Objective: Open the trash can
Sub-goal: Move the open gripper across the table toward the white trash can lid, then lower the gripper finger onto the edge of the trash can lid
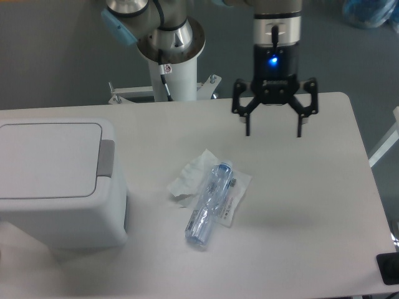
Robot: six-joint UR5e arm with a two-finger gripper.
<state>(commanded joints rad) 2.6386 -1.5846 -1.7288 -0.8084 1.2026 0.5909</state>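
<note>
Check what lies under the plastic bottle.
The bottle lies on crumpled white paper or wrapper on the table. Whatever sits directly beneath it is covered.

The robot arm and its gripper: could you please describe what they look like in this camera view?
The gripper is black, with two thin dark fingers splayed from a boxy body that bears small white lettering and a glowing blue light. Above it sits a silver-grey wrist section. The arm's base is a white column with a metallic collar, a pale blue joint cap and a dark cable running down its front.
</note>
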